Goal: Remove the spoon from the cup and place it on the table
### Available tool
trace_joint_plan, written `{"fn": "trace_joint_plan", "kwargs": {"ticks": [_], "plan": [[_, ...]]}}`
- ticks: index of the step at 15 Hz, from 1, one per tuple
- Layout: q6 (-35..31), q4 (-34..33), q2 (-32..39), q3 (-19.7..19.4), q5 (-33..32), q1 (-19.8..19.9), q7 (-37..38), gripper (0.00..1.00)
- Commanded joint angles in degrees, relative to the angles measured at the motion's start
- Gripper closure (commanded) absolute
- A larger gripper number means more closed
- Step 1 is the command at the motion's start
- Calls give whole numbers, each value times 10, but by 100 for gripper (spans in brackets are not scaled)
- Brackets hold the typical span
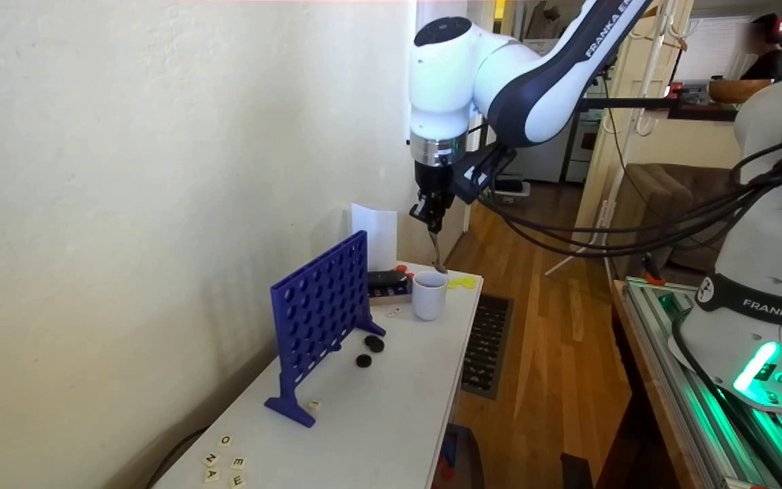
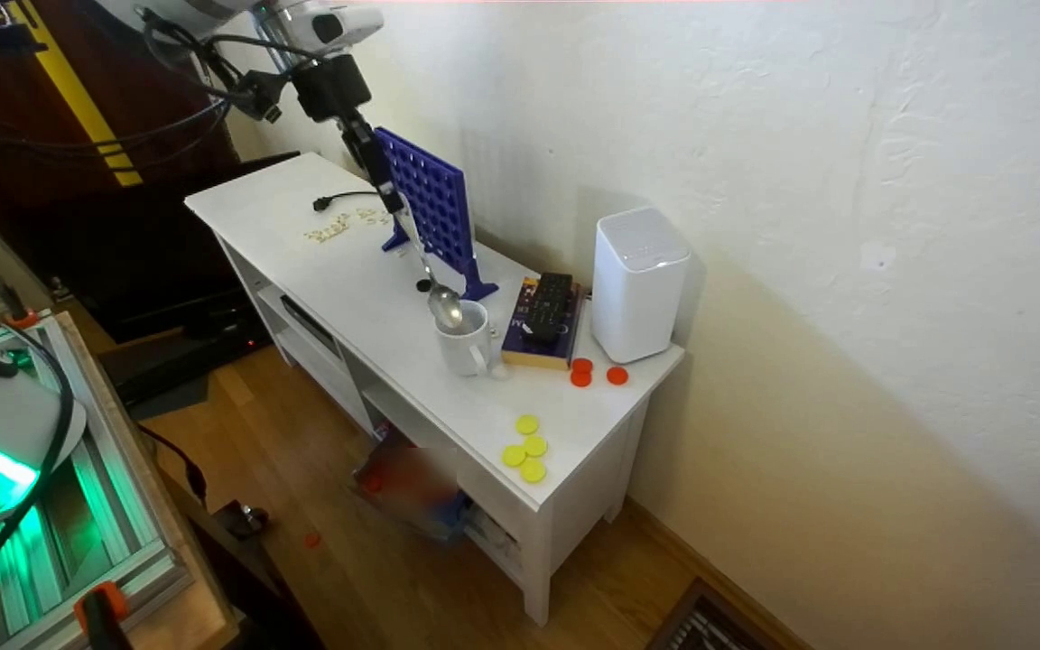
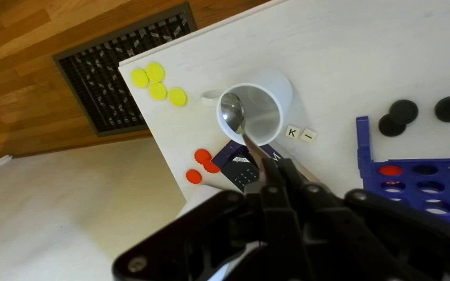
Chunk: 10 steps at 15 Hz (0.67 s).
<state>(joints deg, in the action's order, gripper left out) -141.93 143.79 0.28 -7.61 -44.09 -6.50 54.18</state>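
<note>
The spoon hangs bowl-down from my gripper, its metal bowl showing in both exterior views (image 1: 439,265) (image 2: 444,305) and in the wrist view (image 3: 233,113). My gripper (image 1: 434,229) is shut on the spoon's handle above the cup; its fingertips also show in the wrist view (image 3: 277,162). The white cup (image 1: 429,299) stands upright on the white table (image 1: 398,387), its handle showing in an exterior view (image 2: 478,359). The spoon's bowl is about at the cup's rim; whether it is fully above the rim I cannot tell. The handle's upper end is hidden by the fingers.
A blue grid game (image 1: 320,305) stands along the wall. A book (image 2: 529,360) with a black remote (image 2: 549,307) and a tall white block (image 2: 639,289) lie beyond the cup. Yellow discs (image 2: 533,446), red discs (image 2: 581,372), black discs (image 1: 364,360) and letter tiles (image 1: 225,441) lie around.
</note>
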Motion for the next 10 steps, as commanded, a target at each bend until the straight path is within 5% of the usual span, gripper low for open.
{"fn": "trace_joint_plan", "kwargs": {"ticks": [1, 5, 10], "plan": [[44, 22, -60, 53, 4, 13, 13, 99], [66, -7, -32, 110, 21, -1, 18, 99], [123, -81, 62, 163, -1, -26, 119, 99]]}}
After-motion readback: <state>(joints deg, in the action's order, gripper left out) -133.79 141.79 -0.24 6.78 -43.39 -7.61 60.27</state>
